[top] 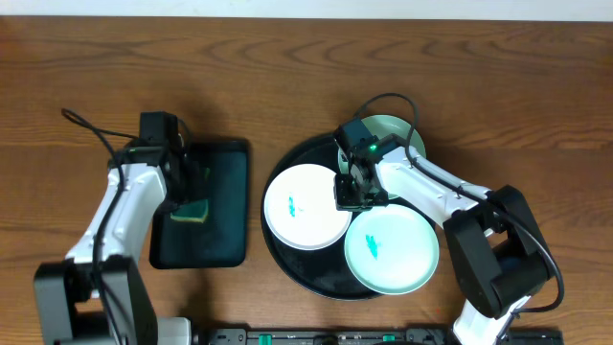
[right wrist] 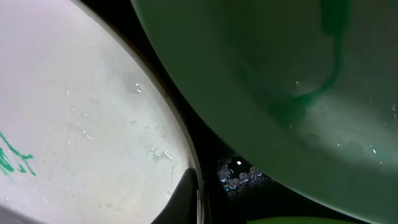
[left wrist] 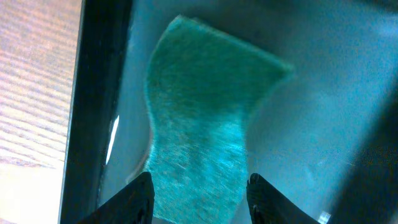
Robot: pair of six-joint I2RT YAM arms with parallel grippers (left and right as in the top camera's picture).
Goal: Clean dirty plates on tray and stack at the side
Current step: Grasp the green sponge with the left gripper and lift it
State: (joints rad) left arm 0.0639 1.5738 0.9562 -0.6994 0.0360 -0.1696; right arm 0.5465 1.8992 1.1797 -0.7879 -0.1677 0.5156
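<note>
Left tool closes in on sponge, ready for wiping; right tool, pressed together, sits at three o'clock of white plate, likely steadying it.

You have three plates: one white plate and two mint ones, a near mint plate and a far mint plate. You also have one round black tray, one green rectangular tray, one sponge and two arms: left arm, right arm.
</note>
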